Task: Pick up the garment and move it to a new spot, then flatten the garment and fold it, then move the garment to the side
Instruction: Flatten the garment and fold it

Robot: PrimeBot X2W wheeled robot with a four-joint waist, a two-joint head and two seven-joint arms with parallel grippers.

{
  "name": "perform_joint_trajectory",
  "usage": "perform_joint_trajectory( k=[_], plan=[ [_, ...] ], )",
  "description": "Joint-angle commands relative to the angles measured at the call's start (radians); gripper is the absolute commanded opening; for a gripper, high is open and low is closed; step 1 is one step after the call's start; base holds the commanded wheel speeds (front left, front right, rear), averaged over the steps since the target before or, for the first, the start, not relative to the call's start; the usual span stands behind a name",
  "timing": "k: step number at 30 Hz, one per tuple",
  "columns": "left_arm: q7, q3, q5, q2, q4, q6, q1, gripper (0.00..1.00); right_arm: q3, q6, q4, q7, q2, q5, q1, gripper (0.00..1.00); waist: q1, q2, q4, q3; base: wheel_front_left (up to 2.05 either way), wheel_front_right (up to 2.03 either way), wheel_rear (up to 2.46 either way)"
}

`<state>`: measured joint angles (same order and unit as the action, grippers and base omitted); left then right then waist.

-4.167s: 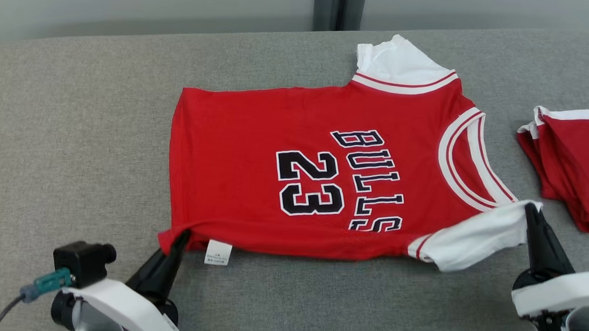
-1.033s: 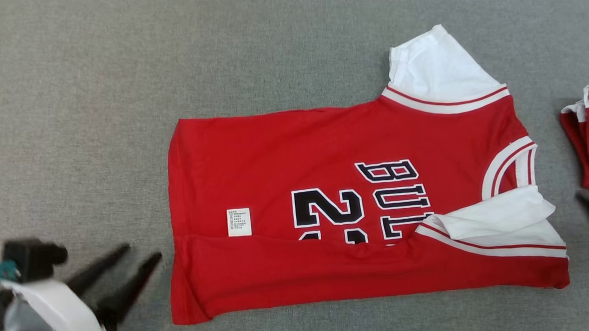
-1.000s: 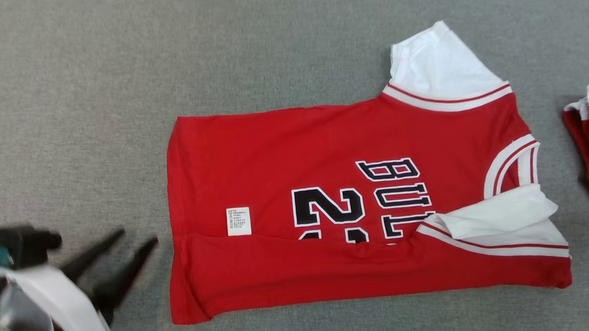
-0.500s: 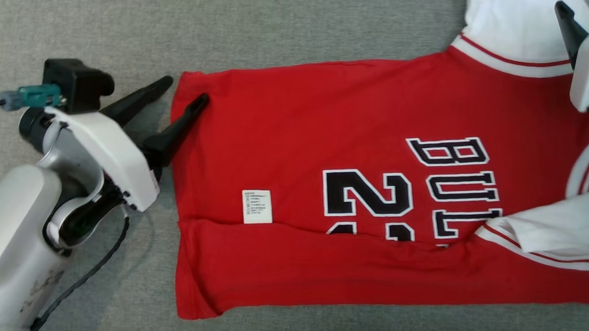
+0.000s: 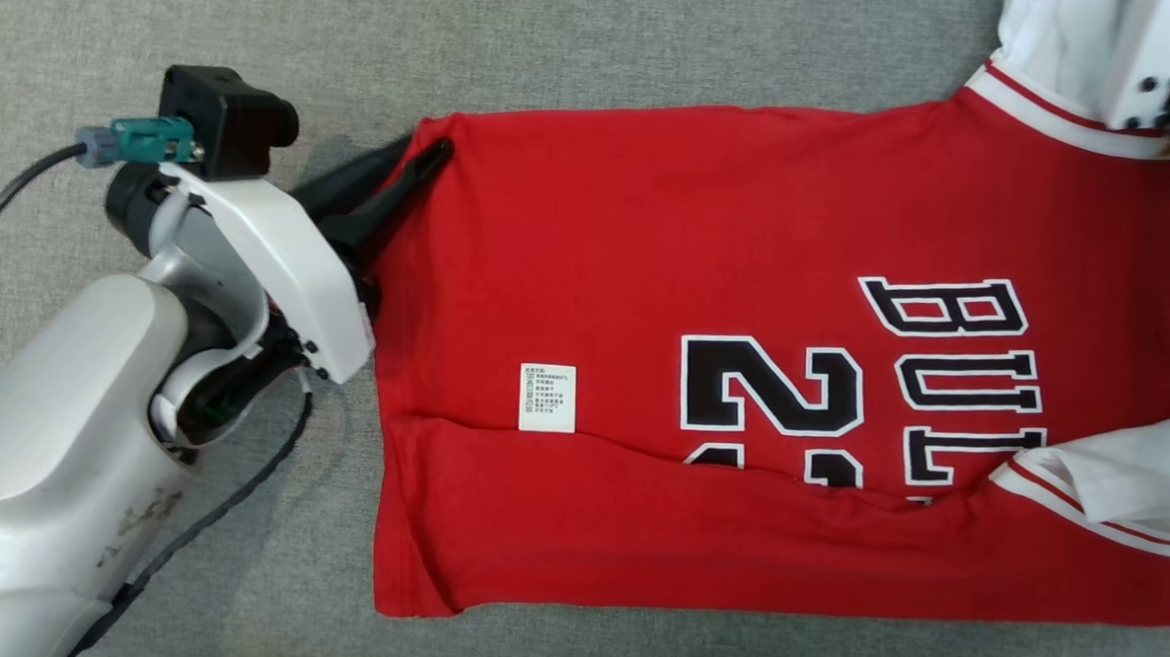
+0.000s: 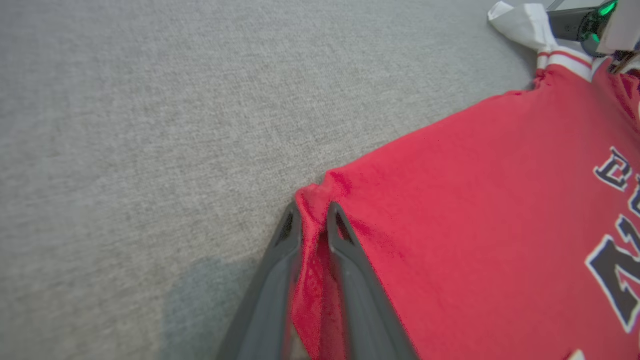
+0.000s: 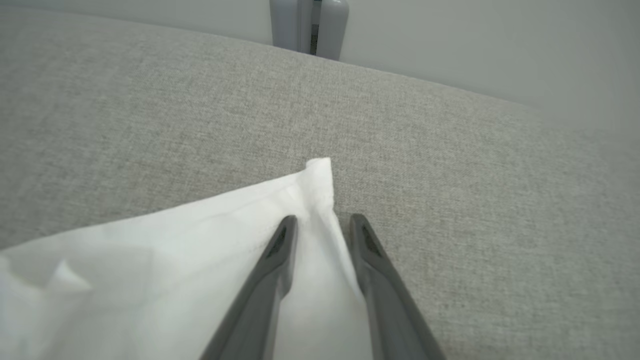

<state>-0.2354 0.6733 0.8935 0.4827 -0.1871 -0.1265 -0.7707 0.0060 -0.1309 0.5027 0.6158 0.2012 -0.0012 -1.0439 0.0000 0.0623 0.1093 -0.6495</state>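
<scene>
Red jersey [image 5: 647,272] lying flat on grey fabric surface [image 5: 608,33], near edge lying folded up over lower numerals, care label [image 5: 547,398] showing. Left gripper [image 6: 312,220], spread astride far hem corner half second ago, now closing on that corner. Farther off, right gripper [image 7: 322,218] straddling white sleeve [image 7: 200,240] tip, fingers narrowly parted; whether clamping, cannot tell

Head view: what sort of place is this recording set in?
Likely a lab bench: a jersey lies on a grey cloth-covered table, with a bare wall and grey post behind.
</scene>
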Motion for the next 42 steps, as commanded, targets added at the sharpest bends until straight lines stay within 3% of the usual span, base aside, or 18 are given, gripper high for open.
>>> perform_joint_trajectory(
  k=[1,8,15,23,29,30,31,32,33,38,42],
  plan=[
    [-0.012,0.04,0.011,-0.016,-0.02,-0.006,0.023,0.0,0.007,0.0,0.022,-0.014,-0.01,0.019,0.01,0.0,0.0,0.0,-0.009,0.006,0.0,0.0,0.0],
    [0.049,0.036,0.051,0.036,-0.005,-0.005,0.046,0.0,0.053,0.0,-0.042,-0.187,0.022,0.163,0.04,0.0,0.0,0.0,-0.058,0.073,0.0,0.0,0.0],
    [0.112,-0.009,0.096,0.103,0.056,0.004,0.148,0.0,0.005,0.0,-0.298,-0.246,0.078,0.316,0.286,0.0,0.0,0.0,-0.122,0.167,0.0,0.0,0.0],
    [0.198,-0.045,0.135,0.171,0.17,0.08,0.363,0.0,-0.057,0.0,-0.624,-0.231,0.05,0.43,0.746,0.0,0.0,0.0,-0.209,0.316,0.0,0.0,0.0],
    [0.253,-0.054,0.17,0.199,0.275,0.148,0.546,0.0,-0.054,0.0,-0.681,-0.221,0.003,0.452,0.923,0.0,0.0,0.0,-0.25,0.357,0.0,0.0,0.0],
    [0.263,-0.053,0.173,0.197,0.285,0.158,0.569,0.19,-0.047,0.0,-0.675,-0.224,0.002,0.451,0.943,0.06,0.0,0.0,-0.251,0.36,0.0,0.0,0.0],
    [0.272,-0.049,0.172,0.196,0.29,0.166,0.59,0.39,-0.037,0.0,-0.664,-0.225,0.005,0.444,0.963,0.4,0.0,0.0,-0.252,0.364,0.0,0.0,0.0],
    [0.28,-0.043,0.162,0.196,0.291,0.175,0.61,0.78,-0.028,0.0,-0.656,-0.228,0.012,0.437,0.979,1.0,0.0,0.0,-0.253,0.368,0.0,0.0,0.0],
    [0.288,-0.036,0.154,0.194,0.289,0.186,0.627,1.0,-0.028,0.0,-0.645,-0.234,0.016,0.426,0.989,1.0,0.0,0.0,-0.254,0.372,0.0,0.0,0.0],
    [0.344,-0.001,0.096,0.183,0.28,0.224,0.703,1.0,-0.023,0.0,-0.63,-0.231,0.042,0.41,1.028,1.0,0.0,0.0,-0.245,0.407,0.0,0.0,0.0],
    [0.416,-0.012,0.065,0.167,0.274,0.283,0.761,1.0,-0.064,0.0,-0.649,-0.237,0.042,0.421,1.038,1.0,0.0,0.0,-0.238,0.429,0.0,0.0,0.0]
  ],
)
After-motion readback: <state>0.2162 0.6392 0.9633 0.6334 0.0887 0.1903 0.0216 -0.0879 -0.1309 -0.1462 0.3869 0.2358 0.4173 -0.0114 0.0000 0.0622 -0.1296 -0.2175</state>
